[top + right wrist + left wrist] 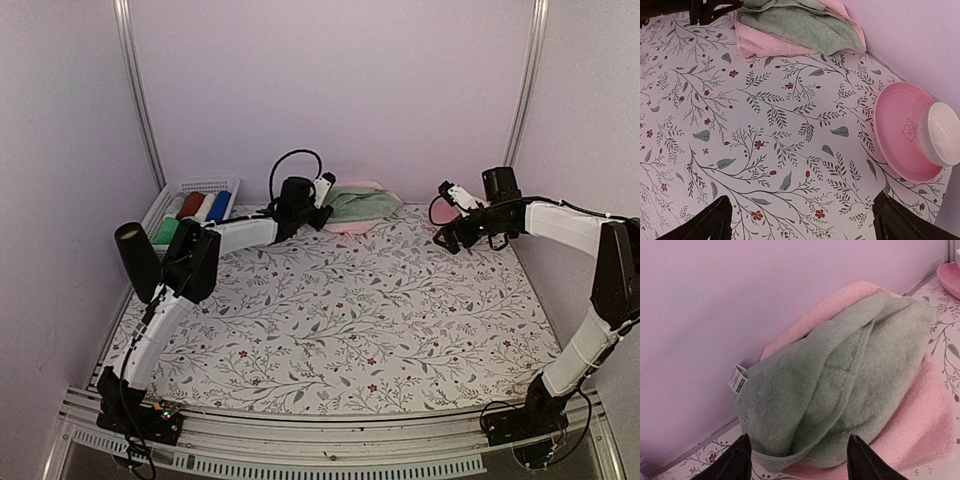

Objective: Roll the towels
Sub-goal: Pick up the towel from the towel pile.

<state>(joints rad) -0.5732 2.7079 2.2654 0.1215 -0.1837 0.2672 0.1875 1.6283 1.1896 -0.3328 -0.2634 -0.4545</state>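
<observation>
You have floral table (380, 330), towels at back wall: mint green towel (840, 390) crumpled atop pink towel (925, 420). Your left gripper (799, 450): fingers spread either side of green edge. Your right gripper (802, 220): fingers spread over bare cloth near pink saucer (895, 135), white cup (942, 132).

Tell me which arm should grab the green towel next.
Left. The left gripper sits at the edge of the green towel, jaws apart; the right gripper hangs open over the table by the saucer.
</observation>
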